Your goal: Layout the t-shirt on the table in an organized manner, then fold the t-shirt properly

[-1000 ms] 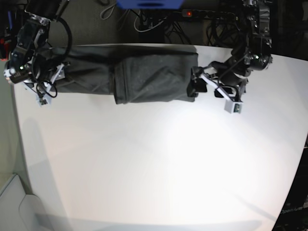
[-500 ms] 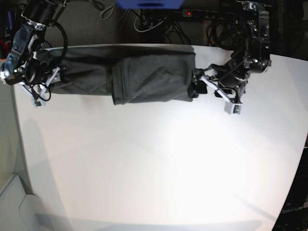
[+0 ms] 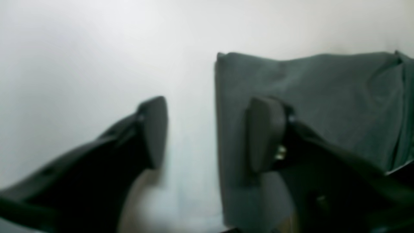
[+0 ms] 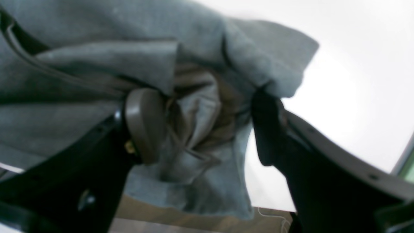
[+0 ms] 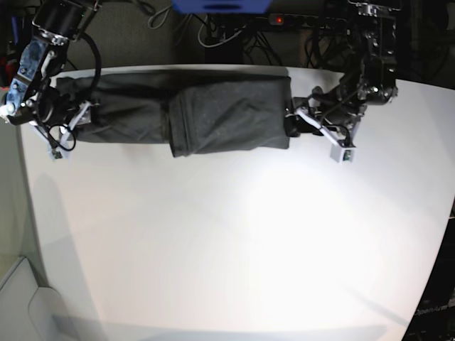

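While the t-shirt (image 5: 192, 114) lies along the far edge of the table (image 5: 234, 241), it's a long narrow band of dark grey cotton, soft and matte, with shallow creases. One folded section overlaps the rest near the middle, with a straight vertical edge and a slightly bulging lower hem. The tabletop is smooth matte white with a rounded outline and a bright glare patch in the centre.

Left gripper (image 3: 207, 132): jaws apart, nothing pinched. One dark rounded pad (image 3: 265, 132) sits over the cloth near its end edge, the other (image 3: 155, 129) is over bare table; the shirt's edge runs straight between them. In the base view this gripper (image 5: 298, 121) is right at the band's end. Fabric there looks flat, a neat squared corner, fine knit blurred by the lens.

Right gripper (image 4: 207, 126): jaws spread wide, straddling a bunched wad of cloth. The fabric here is crumpled into deep folds, with a hem seam and a loose flap hanging past the table edge. One pad (image 4: 145, 123) touches the wad; the other (image 4: 268, 129) sits at the cloth's outer flap, not clamping. In the base view it (image 5: 60, 131) is at the other end of the band, by the table's edge.

Cables and a power strip (image 5: 313, 20) sit behind the table.
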Controlling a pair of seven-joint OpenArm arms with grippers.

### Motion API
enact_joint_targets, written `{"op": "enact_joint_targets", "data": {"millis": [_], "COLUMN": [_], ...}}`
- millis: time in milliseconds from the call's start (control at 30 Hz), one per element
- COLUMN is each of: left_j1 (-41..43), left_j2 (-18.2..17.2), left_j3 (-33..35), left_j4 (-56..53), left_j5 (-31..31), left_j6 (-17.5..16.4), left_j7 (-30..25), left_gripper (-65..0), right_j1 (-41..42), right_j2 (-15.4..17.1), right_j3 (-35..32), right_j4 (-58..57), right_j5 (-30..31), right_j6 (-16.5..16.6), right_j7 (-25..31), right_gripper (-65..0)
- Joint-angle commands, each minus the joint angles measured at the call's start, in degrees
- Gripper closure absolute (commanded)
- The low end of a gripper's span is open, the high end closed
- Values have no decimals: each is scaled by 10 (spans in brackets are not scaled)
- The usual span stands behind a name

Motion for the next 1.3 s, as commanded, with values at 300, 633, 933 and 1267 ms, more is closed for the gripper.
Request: {"op": "enact_joint_targets", "data": {"millis": [300,633,933,1267], "left_j1": [-8,-28,-26,-23], "left_j2": [-1,3,4,4], "left_j3": [-1,2,2,3], "left_j4": [-25,-97,-106,-106], "left_j5": [-8,-7,-8,-8], "left_j6": [0,0,0,0], "left_j7": [-8,-8,-9,-8], "left_gripper": [-14,-14,-14,-14], "right_j1": [-7,-10,-47,-69], "right_j2": [-13,-11,-23,-43], "right_j3": [-10,-12,-11,-78], "right_j4": [-16,-9,135,259], "right_j5": [11,11,10,11], "right_j6": [2,2,2,2], "right_j7": [-20,-22,-23,-23], "right_gripper": [-2,0,0,0]}}
